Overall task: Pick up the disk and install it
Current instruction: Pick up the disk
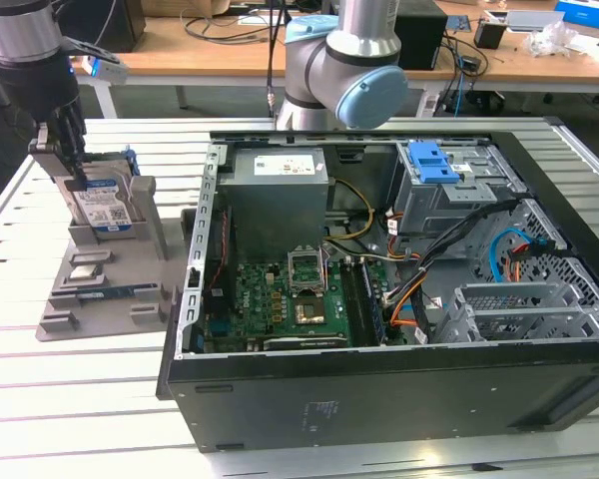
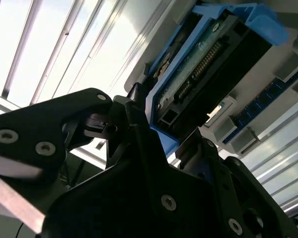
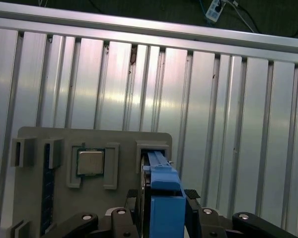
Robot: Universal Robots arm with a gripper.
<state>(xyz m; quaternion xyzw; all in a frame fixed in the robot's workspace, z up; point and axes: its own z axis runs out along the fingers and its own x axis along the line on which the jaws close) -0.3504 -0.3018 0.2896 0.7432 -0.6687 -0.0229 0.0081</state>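
Where the claw straddles the disk, top edge hidden, grey holder below.

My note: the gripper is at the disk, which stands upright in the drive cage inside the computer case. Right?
Not quite. The gripper is at the disk, which stands upright, but in the grey holder on the table, outside the computer case, on the exterior view's left. The exterior view shows it.
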